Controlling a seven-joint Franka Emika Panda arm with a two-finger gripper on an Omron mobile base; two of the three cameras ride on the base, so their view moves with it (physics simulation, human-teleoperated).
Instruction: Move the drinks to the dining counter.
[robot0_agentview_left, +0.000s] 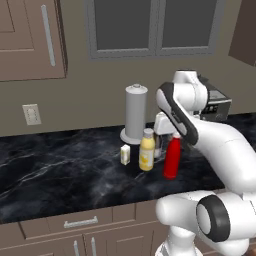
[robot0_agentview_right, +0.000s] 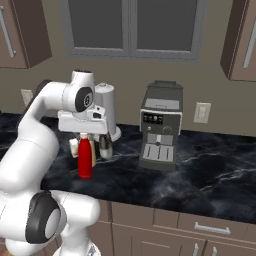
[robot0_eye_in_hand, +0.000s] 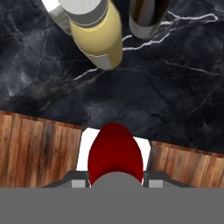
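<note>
Hand view shows the gripper (robot0_eye_in_hand: 115, 177) pinching the red bottle (robot0_agentview_left: 172, 157) near its cap, at the worktop's (robot0_agentview_left: 60, 170) front edge, the yellow juice bottle (robot0_agentview_left: 146, 150) at its ten o'clock. Lifting straight up should avoid clipping that neighbour.

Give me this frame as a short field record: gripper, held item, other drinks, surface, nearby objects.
gripper: gripper shut on the red bottle, at its top
red bottle: upright, near the front edge of the black marble worktop
yellow juice bottle: upright, left of the red bottle
carton: left of the juice bottle
wine bottle: behind the red bottle, partly hidden by the hand
paper towel roll: upright behind the drinks
coffee machine: right of the group
</note>
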